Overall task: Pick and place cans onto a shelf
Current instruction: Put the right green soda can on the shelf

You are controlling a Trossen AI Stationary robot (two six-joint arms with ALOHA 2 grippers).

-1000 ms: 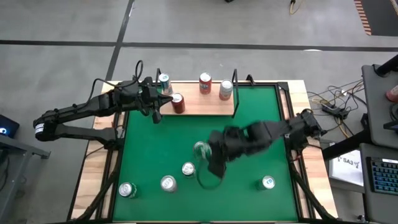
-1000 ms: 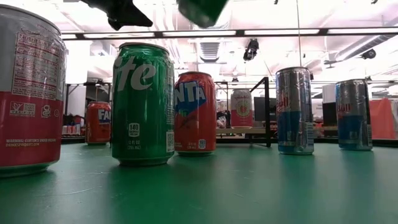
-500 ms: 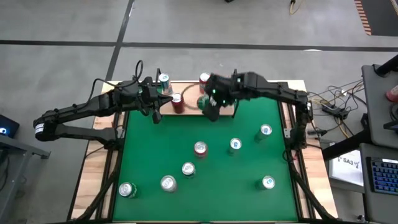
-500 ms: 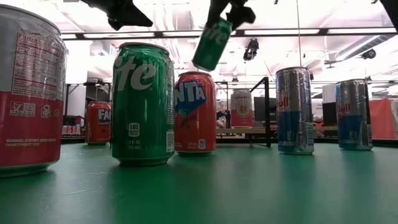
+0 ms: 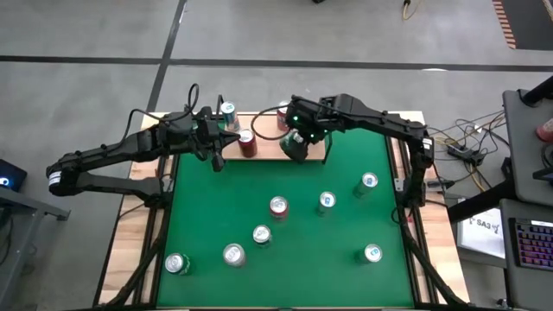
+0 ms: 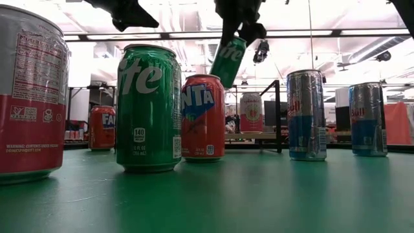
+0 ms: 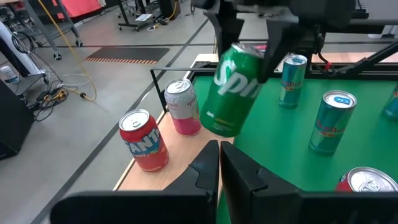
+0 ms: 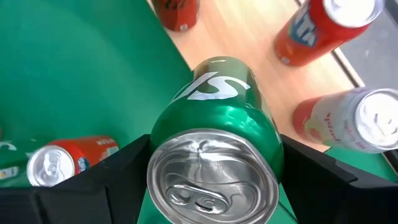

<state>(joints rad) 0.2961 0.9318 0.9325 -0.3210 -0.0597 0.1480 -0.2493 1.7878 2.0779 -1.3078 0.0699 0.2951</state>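
My right gripper (image 5: 296, 141) is shut on a green can (image 7: 233, 90), which it holds tilted in the air over the light-wood shelf (image 5: 270, 149) at the table's far edge. The can also shows in the right wrist view (image 8: 214, 155) and the low view (image 6: 228, 61). On the shelf stand a red can (image 5: 247, 142), a silver-blue can (image 5: 228, 112), another red can (image 7: 144, 140) and a pink-white can (image 7: 183, 106). My left gripper (image 7: 219, 163) is shut and empty, hovering by the shelf's left part (image 5: 217, 151). My right gripper pinches the green can between its two fingers, one on each side of the can's upper wall (image 8: 158, 134) just below the silver top. The fingers (image 7: 273, 46) come from above, slanting down. The can hangs tilted below them, clear of the shelf.
Several cans stand on the green table: a red one (image 5: 278, 206), blue ones (image 5: 327, 200) (image 5: 369, 181) (image 5: 373, 253) and others near the front left (image 5: 261, 234) (image 5: 233, 254) (image 5: 177, 263). Black wire uprights (image 5: 327, 130) stand at the shelf's ends.
My right gripper has carried the green can from the table's middle toward the far edge and now holds it over the shelf. In the last half second it has come down a little, and the can stays tilted. The left arm has kept still.
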